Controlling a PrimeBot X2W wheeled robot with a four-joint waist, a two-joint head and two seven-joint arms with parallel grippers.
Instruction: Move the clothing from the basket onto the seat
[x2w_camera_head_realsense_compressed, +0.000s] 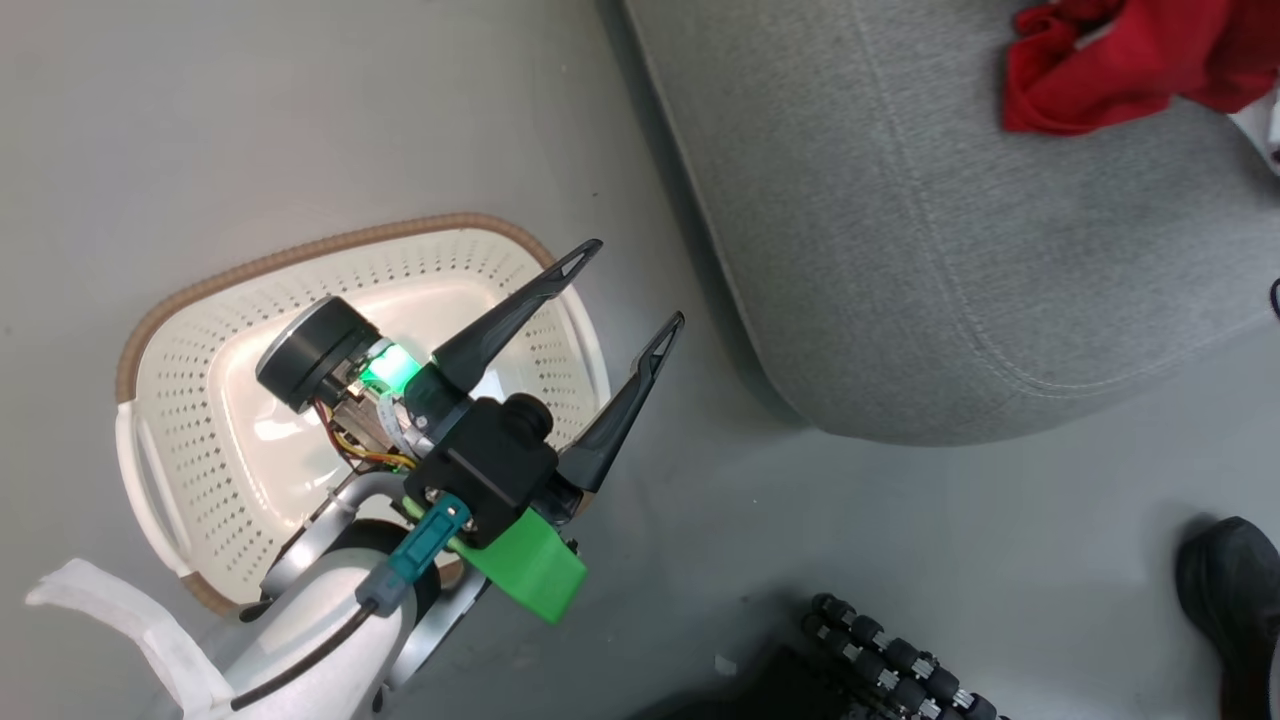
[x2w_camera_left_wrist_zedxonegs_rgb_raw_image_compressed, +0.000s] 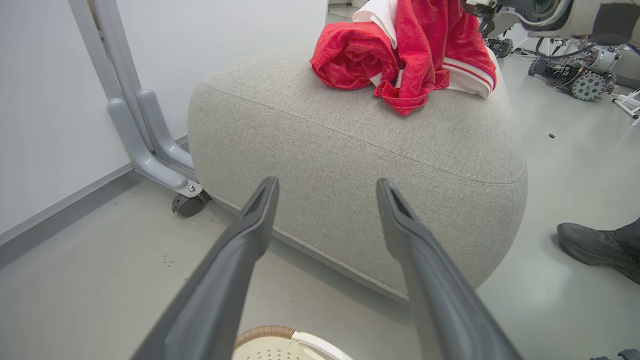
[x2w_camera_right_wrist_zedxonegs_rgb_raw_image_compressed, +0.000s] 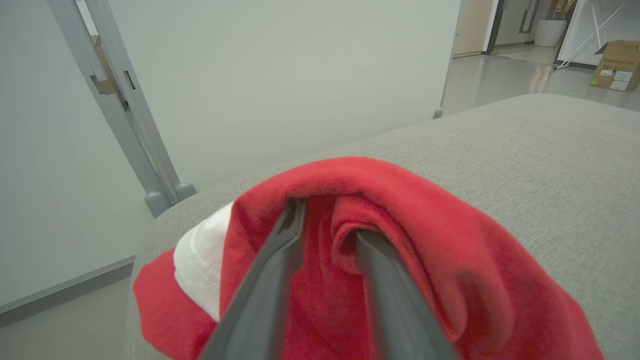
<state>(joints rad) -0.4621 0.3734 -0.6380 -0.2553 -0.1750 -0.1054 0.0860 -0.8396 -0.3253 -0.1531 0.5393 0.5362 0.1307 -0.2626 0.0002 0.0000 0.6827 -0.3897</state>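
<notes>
- Left claw (x2w_camera_head_realsense_compressed: 637, 282) hangs over the basket (x2w_camera_head_realsense_compressed: 200, 380), fingers spread wide with nothing between them, tips aimed at the seat (x2w_camera_head_realsense_compressed: 900, 250).
- The basket sits on the grey floor (x2w_camera_head_realsense_compressed: 250, 120), brown rim up, its glossy pale bottom showing under the wrist.
- One finger of that claw reaches out past the basket's near rim, over the strip of bare floor that separates basket and seat.
- The seat's rounded corner and stitched seam face the claw; the grey top is broad, with free cushion on this side.
- The clothing (x2w_camera_left_wrist_zedxonegs_rgb_raw_image_compressed: 400, 55) lies bunched on the seat's far part, red with white trim, one fold drooping toward the seam.
- Right claw (x2w_camera_right_wrist_zedxonegs_rgb_raw_image_compressed: 330, 219) is in that red heap, fingers a narrow gap apart and cloth arched over the tips; whether they pinch it, I cannot tell.
- Beyond the heap, open grey cushion runs to the far edge.
- A person's dark shoe (x2w_camera_head_realsense_compressed: 1235, 580) stands on the floor near the seat's corner.
- A grey wheeled frame leg (x2w_camera_left_wrist_zedxonegs_rgb_raw_image_compressed: 145, 145) stands close against the seat's other side, by the white wall.
</notes>
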